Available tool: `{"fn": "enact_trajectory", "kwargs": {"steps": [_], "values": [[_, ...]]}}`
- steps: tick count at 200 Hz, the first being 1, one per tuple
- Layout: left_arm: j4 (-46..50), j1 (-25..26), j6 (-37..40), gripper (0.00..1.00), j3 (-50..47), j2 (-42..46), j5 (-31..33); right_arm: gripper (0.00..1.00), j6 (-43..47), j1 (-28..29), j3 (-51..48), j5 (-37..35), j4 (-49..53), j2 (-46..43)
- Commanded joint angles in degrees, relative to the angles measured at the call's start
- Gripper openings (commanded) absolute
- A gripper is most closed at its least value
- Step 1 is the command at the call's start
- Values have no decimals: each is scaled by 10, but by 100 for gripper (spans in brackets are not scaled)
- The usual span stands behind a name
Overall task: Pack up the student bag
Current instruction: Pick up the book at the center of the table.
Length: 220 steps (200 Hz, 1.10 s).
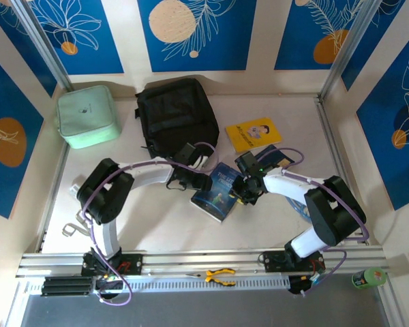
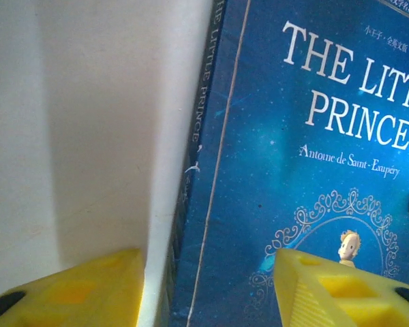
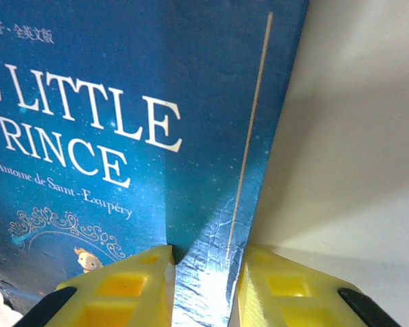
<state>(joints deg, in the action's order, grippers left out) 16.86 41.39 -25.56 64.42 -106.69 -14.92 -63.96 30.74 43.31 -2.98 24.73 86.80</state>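
- The student bag (image 1: 177, 116) lay at the back of the table (image 1: 157, 235), its front edge close to the left gripper. Black and slumped, it looked soft and light.
- Judgement: limp fabric of that kind would sag and fold when lifted, so the firmest holds would be the rounded top or a seam beside the zip. I could not tell whether the zip was open.
- In front of it, between the two arms, lay The Little Prince paperback (image 1: 218, 191), flat and cover up. Thin, with a glossy cover, it was probably slippery and would bend if pinched at one edge alone.
- The left gripper (image 2: 208, 266) straddled the book's spine. Its jaws were clearly apart, one finger (image 2: 75, 286) over bare table and the other over the cover, with nothing clamped.
- The right gripper (image 3: 206, 259) sat at the opposite long edge, its jaws much closer, with a narrow strip of cover between them. Whether they pinched it could not be told.
- Further out lay a yellow book (image 1: 253, 133) to the right of the bag and a mint-green zip case (image 1: 87, 116) at the back left.
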Motion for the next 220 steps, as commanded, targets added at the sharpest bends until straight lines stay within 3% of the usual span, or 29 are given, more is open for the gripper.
{"fn": "enact_trajectory", "kwargs": {"steps": [1,92,120,162,199,220], "values": [[-11,12,-9,50,4,-5,-43,27,2,1,-10,-3,-1,17],[-121,14,-81,45,-62,94,-185,24,-3,-2,-27,-6,-16,15],[-135,15,-104,46,-90,123,-187,24,0,-4,-32,-7,-23,8],[-186,15,-179,42,-113,94,-204,23,8,-4,-37,4,-41,8],[-172,14,-205,34,-108,84,-188,23,8,-6,-43,1,-43,5],[-148,14,-198,24,-103,92,-168,23,11,-6,-43,-5,-41,0]]}}
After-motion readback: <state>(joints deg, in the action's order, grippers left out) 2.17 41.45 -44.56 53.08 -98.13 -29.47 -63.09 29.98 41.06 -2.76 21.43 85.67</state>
